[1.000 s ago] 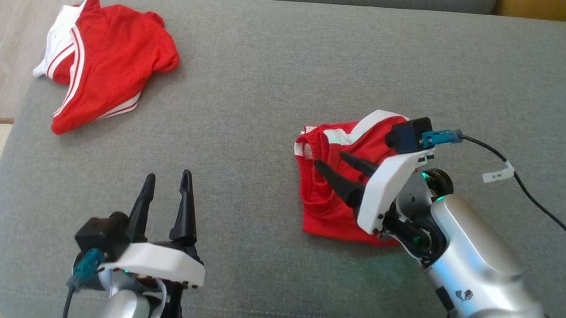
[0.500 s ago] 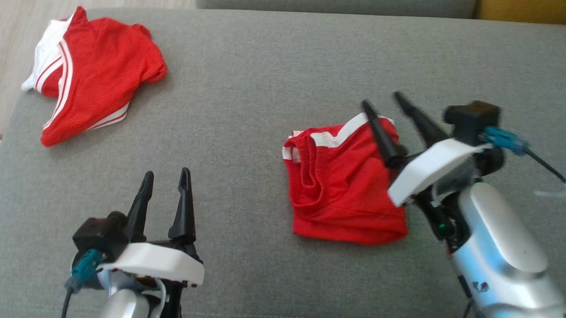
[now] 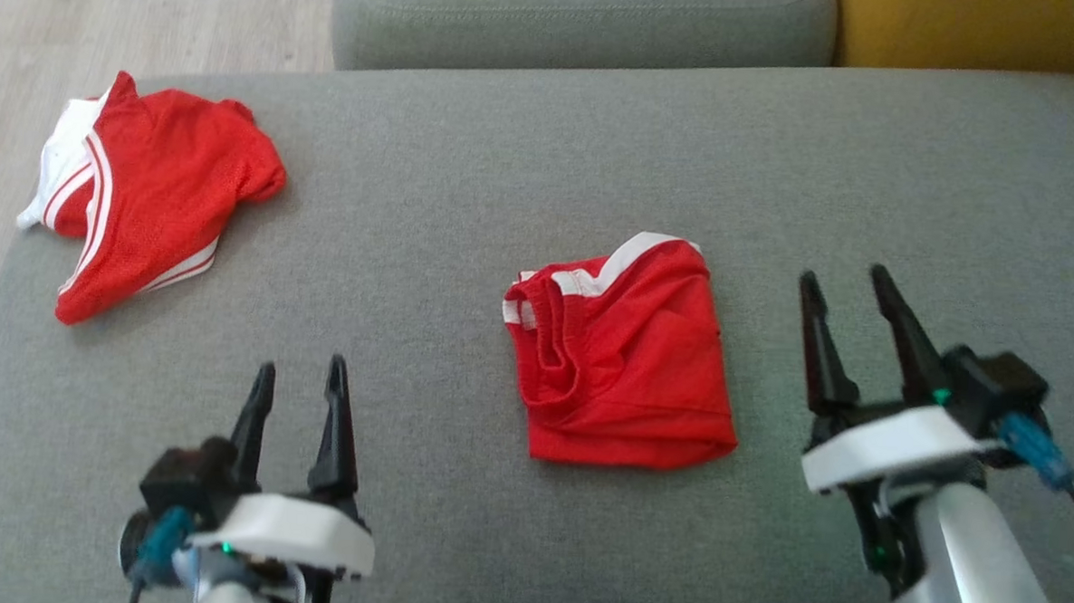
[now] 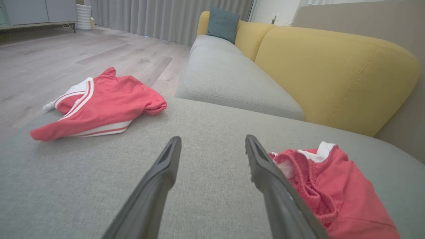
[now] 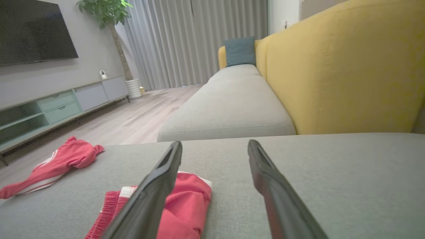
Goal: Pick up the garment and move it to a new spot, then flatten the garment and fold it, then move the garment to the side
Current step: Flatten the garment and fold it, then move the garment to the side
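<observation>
The left tool (image 3: 302, 364) is being held wide open above the grey fabric sofa seat (image 3: 470, 181), and nothing is being gripped between its two dark fingers. The right tool (image 3: 844, 273) is likewise being held with its fingers spread fully apart, and nothing is being grasped by it. The folded red garment with white trim (image 3: 621, 359) is being left lying flat on the seat between the two tools, just to the left of the right tool and apart from its fingers; it is lying nearer to the right tool than to the left one. In the left wrist view it is being shown beside that tool's right-hand finger; in the right wrist view it is being partly hidden behind the left-hand finger. A crumpled red garment with white stripes (image 3: 147, 194) is being seen well ahead of the left tool and to its left, at the seat's far corner. A yellow upholstered backrest (image 5: 348, 66) is being shown ahead of the right tool, to its right.
</observation>
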You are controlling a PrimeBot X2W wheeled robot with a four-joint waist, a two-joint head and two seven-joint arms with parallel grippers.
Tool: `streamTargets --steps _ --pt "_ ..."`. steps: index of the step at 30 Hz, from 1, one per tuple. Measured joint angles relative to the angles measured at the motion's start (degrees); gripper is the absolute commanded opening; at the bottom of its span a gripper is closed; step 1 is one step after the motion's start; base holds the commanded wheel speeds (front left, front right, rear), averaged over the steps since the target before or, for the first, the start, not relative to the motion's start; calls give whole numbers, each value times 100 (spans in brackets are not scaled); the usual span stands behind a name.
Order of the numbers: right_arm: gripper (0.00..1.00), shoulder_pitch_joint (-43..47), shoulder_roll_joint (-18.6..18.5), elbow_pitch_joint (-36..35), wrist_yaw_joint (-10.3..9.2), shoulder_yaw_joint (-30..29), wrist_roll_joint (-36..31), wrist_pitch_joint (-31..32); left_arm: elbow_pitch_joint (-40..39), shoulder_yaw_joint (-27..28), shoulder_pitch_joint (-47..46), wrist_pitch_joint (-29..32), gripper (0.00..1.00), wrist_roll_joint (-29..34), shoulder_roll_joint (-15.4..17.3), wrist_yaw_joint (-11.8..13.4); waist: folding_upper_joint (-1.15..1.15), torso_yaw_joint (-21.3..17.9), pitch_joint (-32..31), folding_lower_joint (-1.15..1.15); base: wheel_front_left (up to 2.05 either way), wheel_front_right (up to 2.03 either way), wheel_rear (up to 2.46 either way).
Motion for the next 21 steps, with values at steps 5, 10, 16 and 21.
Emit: streamTargets --steps 5,10,16,21 --pt "100 471 80 -372 0 -464 -449 -226 -14 108 367 0 100 179 -21 -10 0 -61 -149 0 0 0 0" --pt "100 788 129 -434 0 -577 -398 -333 -44 178 493 0 100 274 -40 -59 0 -44 -206 0 0 0 0" --pt "100 920 151 -421 0 -570 -387 -383 -41 223 512 0 100 310 -82 -111 0 -23 -229 0 0 0 0" --pt "100 920 152 -391 0 -564 -338 -394 -38 290 512 0 100 312 -132 -154 0 -17 -226 0 0 0 0"
